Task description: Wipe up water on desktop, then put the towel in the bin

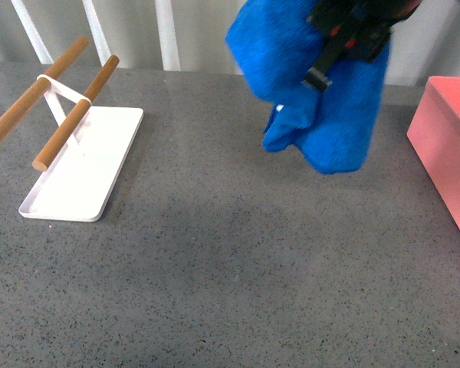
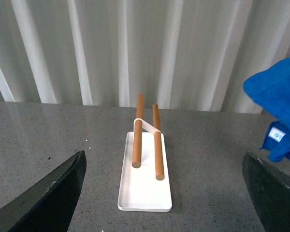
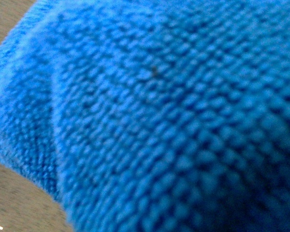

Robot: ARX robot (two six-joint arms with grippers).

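The blue fluffy towel hangs bunched in the air above the dark grey speckled desktop, at the upper right of the front view. My right gripper is shut on the towel near its top; its jaws are buried in the cloth. The towel fills the right wrist view and hides the jaws there. The towel with its white tag also shows at the edge of the left wrist view. The salmon-pink bin stands at the right edge, right of the hanging towel. My left gripper is open and empty above the desktop.
A flat white tray with two wooden bars on a white stand sits at the left of the desktop; it also shows in the left wrist view. White vertical slats line the back.
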